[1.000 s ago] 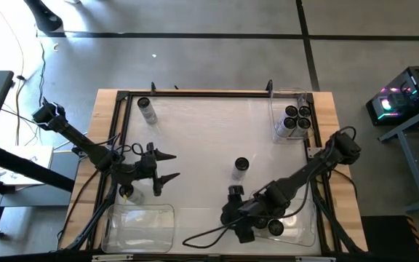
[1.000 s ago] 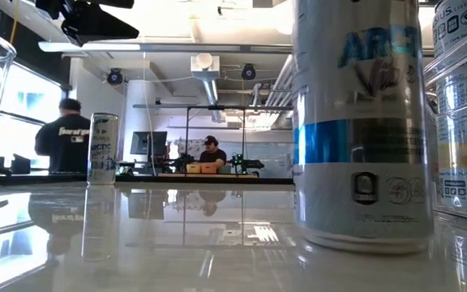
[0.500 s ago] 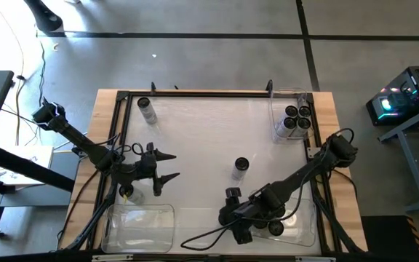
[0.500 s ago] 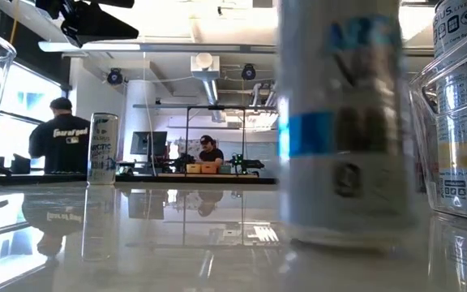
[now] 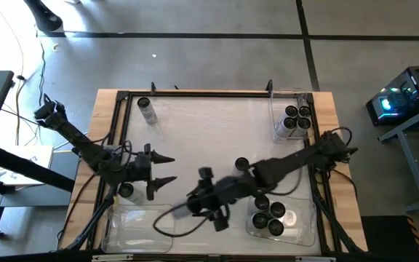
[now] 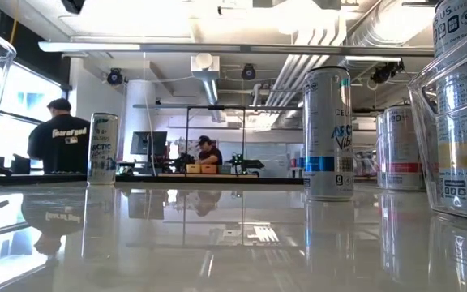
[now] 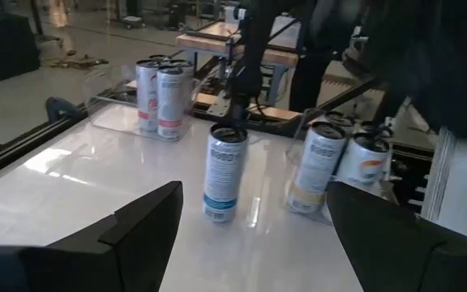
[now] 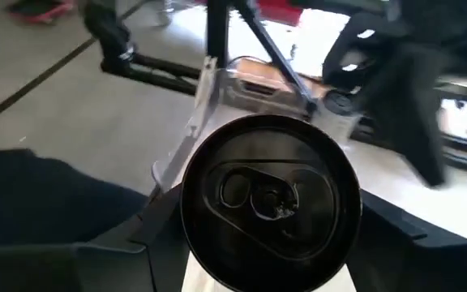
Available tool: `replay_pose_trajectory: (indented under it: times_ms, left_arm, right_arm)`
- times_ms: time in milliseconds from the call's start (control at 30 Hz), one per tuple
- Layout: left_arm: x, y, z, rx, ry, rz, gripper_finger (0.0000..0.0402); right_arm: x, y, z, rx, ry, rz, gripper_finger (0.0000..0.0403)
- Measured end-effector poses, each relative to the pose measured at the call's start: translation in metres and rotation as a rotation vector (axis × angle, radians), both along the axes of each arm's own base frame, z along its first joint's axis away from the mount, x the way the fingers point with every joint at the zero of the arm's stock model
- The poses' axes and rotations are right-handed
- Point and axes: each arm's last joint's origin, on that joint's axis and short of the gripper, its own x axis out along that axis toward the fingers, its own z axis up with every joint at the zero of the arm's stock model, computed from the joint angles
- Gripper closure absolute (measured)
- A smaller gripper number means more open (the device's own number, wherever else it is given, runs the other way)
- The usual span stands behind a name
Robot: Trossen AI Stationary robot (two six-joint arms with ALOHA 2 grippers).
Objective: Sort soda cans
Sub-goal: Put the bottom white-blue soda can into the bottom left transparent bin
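Here the right gripper [image 5: 204, 175] is pinching a can [image 8: 270, 191] above mid-table, near the front left bin [image 5: 115, 229]. The left gripper [image 5: 167, 169] is hanging spread at the left side, holding nothing.

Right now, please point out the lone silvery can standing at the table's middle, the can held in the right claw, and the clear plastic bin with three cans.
Lone silvery can [image 5: 241, 165], high view, dark top.
Held can [image 8: 270, 195], right wrist view, lid.
Clear plastic bin [image 5: 276, 115], high view, wall.
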Motion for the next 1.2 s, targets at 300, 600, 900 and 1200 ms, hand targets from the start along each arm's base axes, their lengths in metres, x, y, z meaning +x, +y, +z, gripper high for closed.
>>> replay_pose_trajectory:
  times_ms: [300,600,900,1200]
  left_arm:
    - [-0.029,0.007,0.025,-0.067,0.061,0.096,0.0102]
    - [-0.036,0.012,0.018,-0.080,0.101,0.127,0.0102]
    - [-0.036,0.012,0.017,-0.078,0.107,0.129,0.0102]
    - [-0.037,0.012,0.016,-0.068,0.116,0.131,0.0102]
  right_arm:
    - [0.067,0.004,-0.029,-0.057,-0.005,0.150,0.0165]
    - [0.088,0.000,-0.053,-0.102,0.018,0.129,0.0165]
    - [0.108,-0.017,-0.091,-0.079,0.101,0.098,0.0165]
    - [0.110,-0.017,-0.079,-0.112,0.023,0.062,0.0165]
